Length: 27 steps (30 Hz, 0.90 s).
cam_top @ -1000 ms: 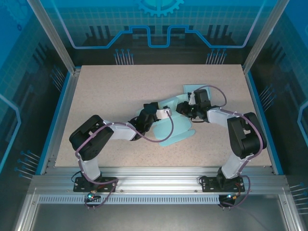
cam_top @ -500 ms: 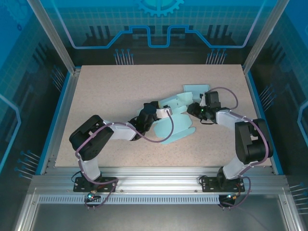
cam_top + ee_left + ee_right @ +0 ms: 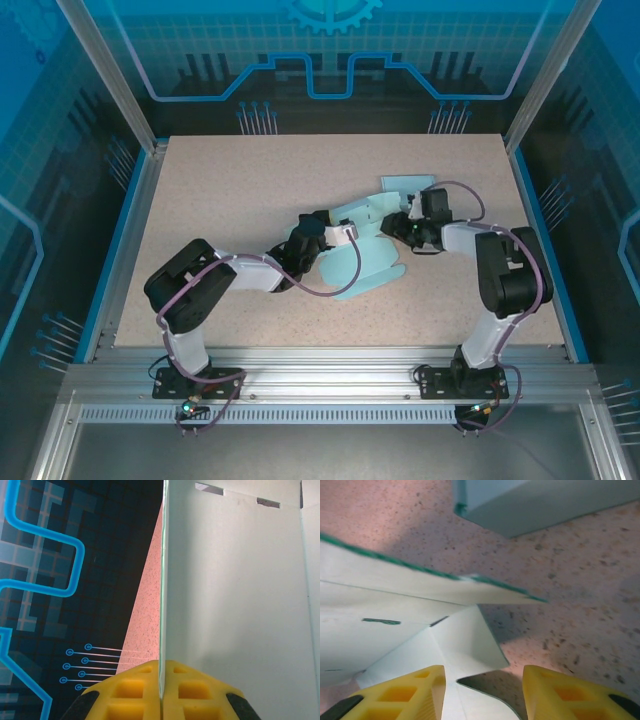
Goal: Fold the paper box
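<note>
**Folding in progress:** Two arms bolted at the near edge of the desk (image 3: 230,180) reach inward over a half-formed paper box (image 3: 365,265), which lies a little right of centre.

The left pincer (image 3: 161,682) is pressed together on the upper edge of an upright panel (image 3: 235,605). The thin card is caught edge-on between its yellow pads.

Just beyond and to the right, the right pincer (image 3: 482,690) stands spread and pinches nothing. A pointed loose flap (image 3: 465,640) lies in front of the gap between its fingers.

Farther back, near the box's far corner, sits a pale teal piece (image 3: 405,183). From overhead it is hard to tell whether it is joined to the box or is a separate sheet.

The card looks light and thin. It seems stiff along its creases but likely to bow or crumple if squeezed mid-panel, and smooth enough to slip on the speckled desk. The safest holds are probably at the edges, close to the scored fold lines. One pincer could steady a wall while the other takes a flap by its free edge near the crease, not by its tip.
</note>
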Motion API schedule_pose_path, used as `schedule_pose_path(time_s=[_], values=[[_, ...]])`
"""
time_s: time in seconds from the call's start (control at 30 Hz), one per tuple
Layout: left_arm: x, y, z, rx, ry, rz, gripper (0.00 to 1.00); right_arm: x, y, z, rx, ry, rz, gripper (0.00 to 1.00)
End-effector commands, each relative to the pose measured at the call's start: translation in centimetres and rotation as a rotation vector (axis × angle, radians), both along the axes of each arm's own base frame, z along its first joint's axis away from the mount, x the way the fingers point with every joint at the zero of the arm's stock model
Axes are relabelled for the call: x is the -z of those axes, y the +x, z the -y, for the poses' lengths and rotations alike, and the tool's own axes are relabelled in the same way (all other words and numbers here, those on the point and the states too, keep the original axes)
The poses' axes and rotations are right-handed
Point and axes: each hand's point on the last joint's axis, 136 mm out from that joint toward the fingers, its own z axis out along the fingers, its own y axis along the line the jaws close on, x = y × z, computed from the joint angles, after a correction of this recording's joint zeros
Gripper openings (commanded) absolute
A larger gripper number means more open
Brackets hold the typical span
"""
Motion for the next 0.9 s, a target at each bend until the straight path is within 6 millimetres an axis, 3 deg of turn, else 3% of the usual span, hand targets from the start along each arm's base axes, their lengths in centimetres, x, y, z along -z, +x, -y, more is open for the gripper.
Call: schedule_pose_path(time_s=[0.0,0.17,0.37,0.6,0.87], values=[[-0.4,0.3,0.7,0.011,-0.014,0.021,0.00,-0.9,1.3,-0.8,-0.024,0.067,0.037,0.44],[-0.2,0.4,0.7,0.007,-0.007,0.020,0.00,-1.6,1.1,-1.1,-0.032,0.094,0.057,0.31],[-0.2,0.5,0.9,0.009,-0.009,0.019,0.00,-3.4,0.9,-1.2,-0.040,0.101,0.109,0.29],[-0.3,0.4,0.8,0.008,-0.011,0.021,0.00,-2.8,1.0,-1.5,-0.047,0.107,0.089,0.29],[-0.1,0.6,0.9,0.007,-0.006,0.019,0.00,-2.7,0.5,-5.0,-0.101,0.172,0.096,0.27]])
